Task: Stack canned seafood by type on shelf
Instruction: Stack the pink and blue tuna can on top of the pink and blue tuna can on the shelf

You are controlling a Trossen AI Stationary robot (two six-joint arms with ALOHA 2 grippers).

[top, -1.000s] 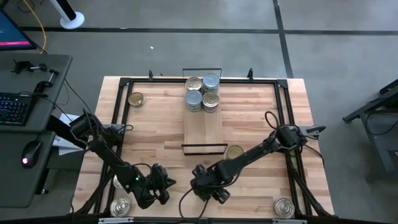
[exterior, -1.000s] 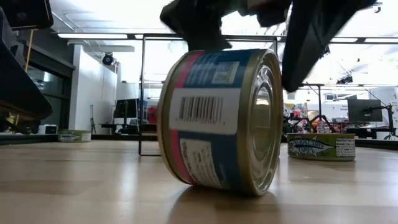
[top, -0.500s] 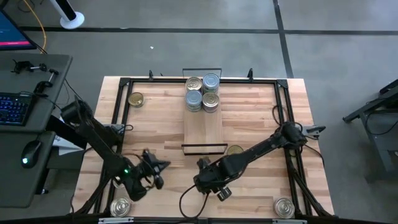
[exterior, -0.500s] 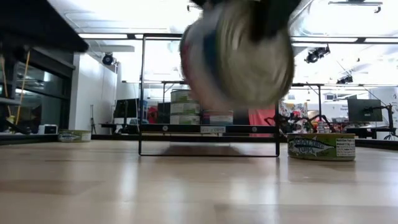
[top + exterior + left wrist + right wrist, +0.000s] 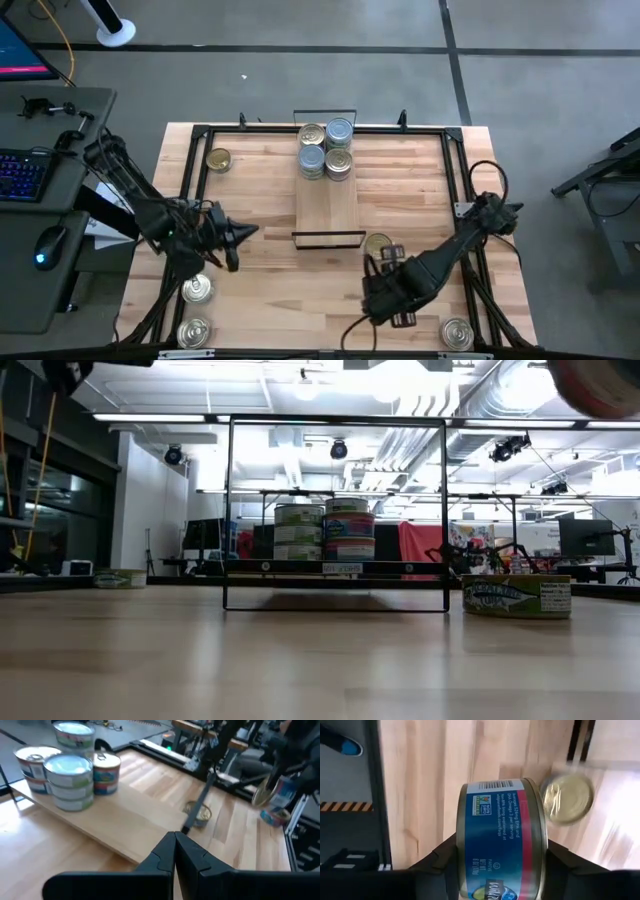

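Right gripper (image 5: 388, 290) has closed on the blue-label tin (image 5: 501, 837) and lifted it off the tabletop (image 5: 270, 280): a second ago the tin stood on its edge low in front of the table-level camera with the jaws wide around it; now only a blurred edge of it shows at the top right of that view (image 5: 598, 382). The arm has also swung from near centre to the near right, close to a loose gold-lidded tin (image 5: 378, 244). The jaws are partly closed, clamped on the tin's two flat ends, label wall facing the wrist camera. Judged: pickup done, carry to the shelf (image 5: 326, 210) comes next, and the tin will need turning flat before it is set down.

Left gripper (image 5: 235, 240) has backed off from the near edge to the left side of the tabletop. Its jaws are fully closed, holding nothing, and it points toward the shelf.

The shelf is a pale wood plank with thin black wire end frames, far centre. Four short stacks of tins (image 5: 327, 148) sit at its far end, gold and silver-blue lids, touching. The near half of the plank is bare.

Loose tins: one at far left (image 5: 218, 159), two at the near left corner (image 5: 197, 290) (image 5: 193, 333), one at the near right corner (image 5: 457, 333), one right of centre by the right gripper. All are flat round metal with pull-tab lids and glossy paper labels; the smooth curved wall likely rolls if released on edge. The tabletop is butcher-block, smooth.
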